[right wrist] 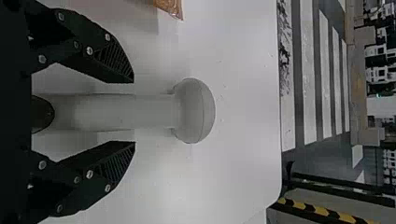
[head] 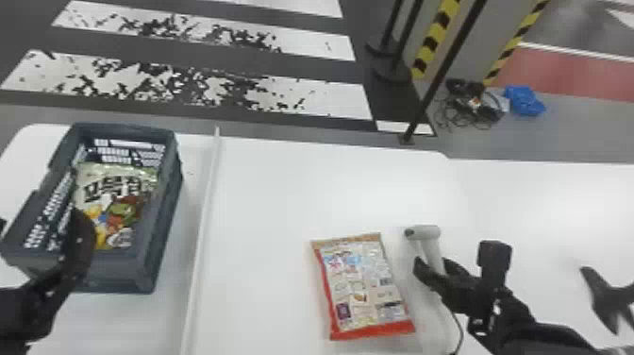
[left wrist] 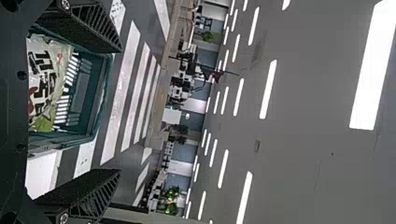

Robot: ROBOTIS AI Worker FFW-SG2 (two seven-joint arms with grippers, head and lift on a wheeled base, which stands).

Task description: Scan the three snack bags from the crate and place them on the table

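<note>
The pale green and white glossy snack bag (head: 115,207) lies inside the dark grey-blue slatted plastic crate (head: 162,222), which stands on the white table (head: 264,189). The red-edged snack bag with a densely printed face (head: 361,288) lies flat on the same table, with a raised white strip (head: 202,217) running between it and the crate. Just beside that bag is the white handheld scanner (head: 427,232), a dark cable (head: 460,330) near its lower end. The left gripper (head: 40,220) is at the crate, its two fingers spread wide with nothing between them. The right gripper (head: 433,265) is at the scanner, fingers wide apart on either side of the handle, with a gap showing along each. Beyond the table, the dark floor carries worn white stripes (head: 188,89); farther right are yellow-and-black banding (head: 431,40), tangled black cables (head: 471,101) and a crumpled blue item (head: 524,100).
</note>
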